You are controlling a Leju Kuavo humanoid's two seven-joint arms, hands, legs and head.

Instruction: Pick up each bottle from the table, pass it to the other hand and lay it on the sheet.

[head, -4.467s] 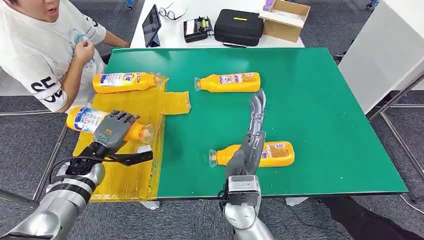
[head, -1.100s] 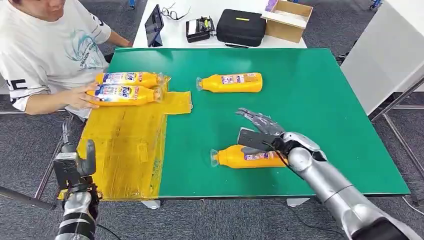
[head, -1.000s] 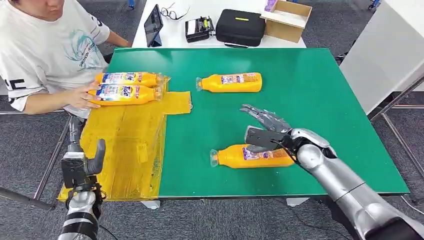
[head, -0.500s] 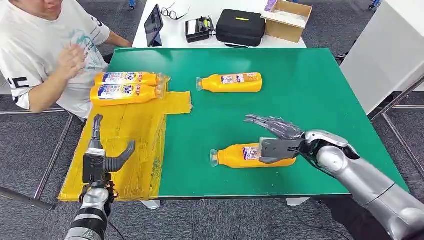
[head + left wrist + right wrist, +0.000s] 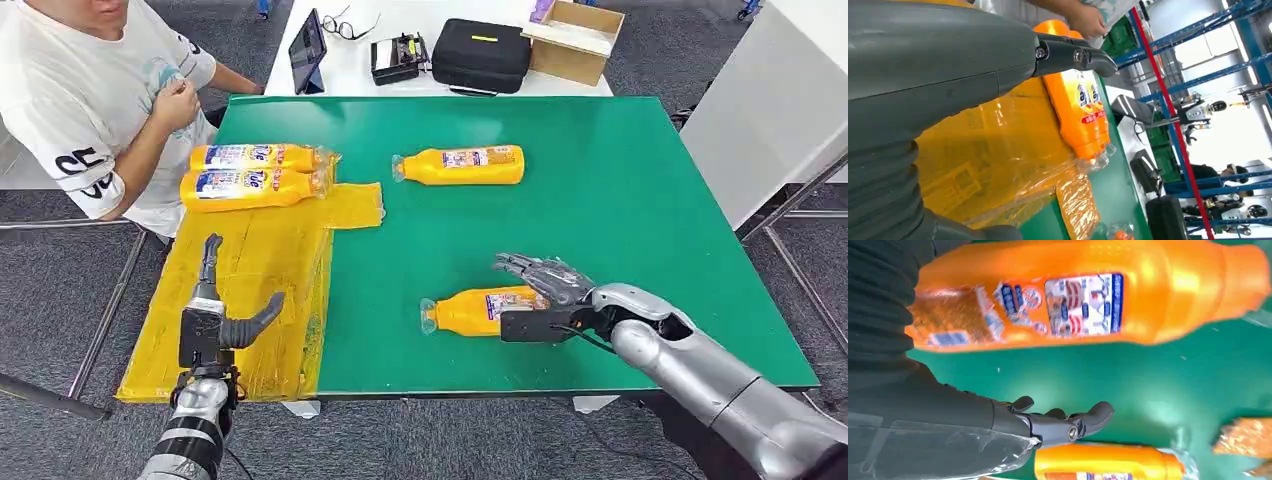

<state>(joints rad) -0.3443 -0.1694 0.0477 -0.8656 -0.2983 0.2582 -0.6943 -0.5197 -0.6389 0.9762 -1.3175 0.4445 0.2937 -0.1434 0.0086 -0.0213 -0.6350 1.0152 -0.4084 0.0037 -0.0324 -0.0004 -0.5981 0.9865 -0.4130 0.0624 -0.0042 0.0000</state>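
Right hand cups bottle, fingers apart; wrist view suggests a gap.

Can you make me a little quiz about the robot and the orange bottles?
1. How many bottles lie on the yellow sheet?
2. True or false: the right hand has lifted the near bottle off the green table.
3. Which hand is over the yellow sheet? A) left hand B) right hand

Key:
1. Two: the back sheet bottle and the front sheet bottle, side by side.
2. False. The near bottle lies on the table, with the right hand spread around its base end.
3. A. It is open and holds nothing.
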